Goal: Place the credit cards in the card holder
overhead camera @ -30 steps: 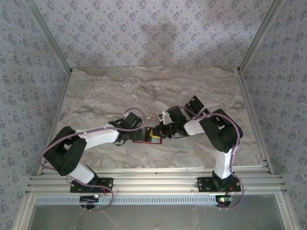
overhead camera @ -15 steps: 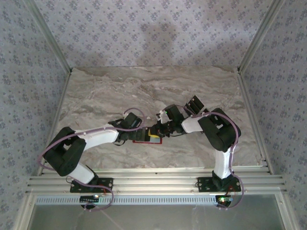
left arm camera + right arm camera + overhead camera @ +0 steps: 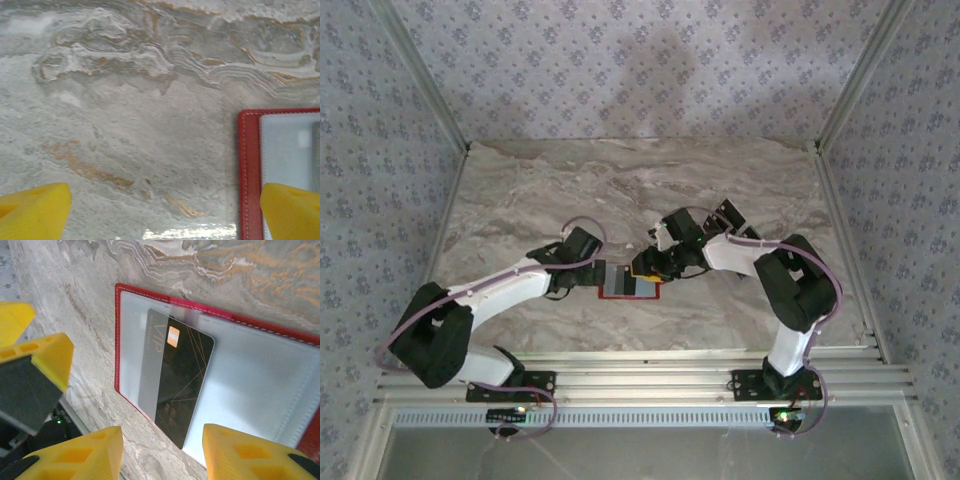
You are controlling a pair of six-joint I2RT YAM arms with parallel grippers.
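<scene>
- Card holder (image 3: 260, 375) lies open and flat on my table (image 3: 520, 190). It is about midway between the left and right edges and nearer the near edge than the far one.
- It has a red stitched rim and a pale grey-silver inside.
- One credit card (image 3: 185, 375) lies on that inside. It is dark, with thin gold lines, a small orange chip and "VIP" lettering.
- One long side of the card sits under a translucent sleeve and the rest is uncovered. It lies square to the holder's rim, with one short end reaching the red edge.
- My right gripper (image 3: 161, 445) hangs just above the card with its yellow fingers apart and nothing clamped. The card's corner shows in the gap between them.
- My left gripper (image 3: 162, 215) sits at the side of the holder that faces the table's left edge. Its fingers are spread wide, with bare marble between them.
- In the left wrist view one of those fingertips (image 3: 292, 210) overlaps the holder's red rim. I cannot tell whether it touches.
- Seen from above, both my forearms meet over the holder and cover part of it.
- A small dark stack with lighter stripes, the spare cards (image 3: 728, 213), lies toward the far right of the table. It is beyond my right forearm, partly hidden by it, and well apart from the holder.
- Patterned walls (image 3: 620, 70) stand behind and beside the table, and metal rails (image 3: 640, 380) run along its near edge.
</scene>
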